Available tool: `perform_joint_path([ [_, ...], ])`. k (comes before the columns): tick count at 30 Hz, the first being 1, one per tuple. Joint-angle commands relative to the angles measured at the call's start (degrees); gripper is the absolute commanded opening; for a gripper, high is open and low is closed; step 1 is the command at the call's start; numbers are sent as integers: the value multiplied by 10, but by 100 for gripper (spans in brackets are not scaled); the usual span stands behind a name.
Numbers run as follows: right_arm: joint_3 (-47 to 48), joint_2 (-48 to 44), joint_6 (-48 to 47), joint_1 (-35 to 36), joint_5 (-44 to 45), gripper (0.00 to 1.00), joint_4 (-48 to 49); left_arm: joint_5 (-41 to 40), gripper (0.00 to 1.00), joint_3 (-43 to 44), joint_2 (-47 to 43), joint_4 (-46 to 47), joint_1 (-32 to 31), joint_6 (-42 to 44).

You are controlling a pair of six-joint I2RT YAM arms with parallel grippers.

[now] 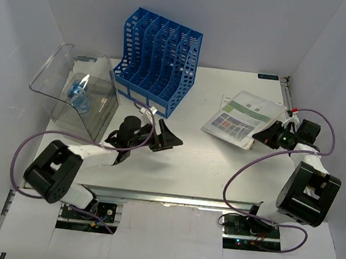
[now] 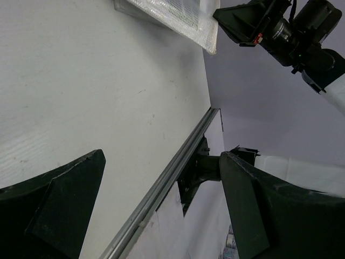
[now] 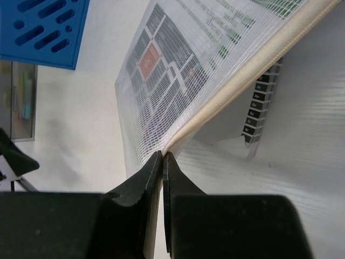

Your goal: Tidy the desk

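1. The large, flat white rectangular bench (image 1: 206,164), with a metal rail (image 1: 172,197) along its front, lies beneath both arms.
2. A clear mesh zip pouch (image 1: 245,115) holding a printed sheet lies far right; its print is unreadable.
3. The right end effector (image 3: 162,156) pinches the pouch's edge.
4. The left end effector (image 2: 161,159) gapes wide.

Both claws are showing matte black: left claw (image 1: 171,138), right claw (image 3: 162,162). Desk (image 1: 200,163) under them is reading plain white, w/ grey metal rail (image 2: 161,186) running betw. left claw's fingers. Mesh pouch (image 3: 178,81) at right claw's tip is showing white grid weave, cream edge strip, printed sheet inside w/ grey, green & orange-red blocks. File rack (image 1: 159,54) beyond left claw is showing bright blue w/ slotted cut-outs. Bin (image 1: 72,88) off left claw's left is looking clear, sth blue inside. Cables (image 1: 225,186) are showing purple.
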Motion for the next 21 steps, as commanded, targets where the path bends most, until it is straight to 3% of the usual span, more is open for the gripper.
perform_joint_path([
  [1, 6, -37, -48, -1, -63, 8, -49, -17, 98, 81, 83, 47, -27, 0],
  [8, 9, -89, -123, -1, -74, 8, -94, -2, 98, 183, 197, 32, -47, -4],
  [14, 20, -124, -158, -1, -91, 8, -119, 20, 98, 293, 251, -80, -47, 35],
  [21, 38, -134, -127, 8, -105, 8, -100, 4, 98, 272, 217, -90, -71, 51],
])
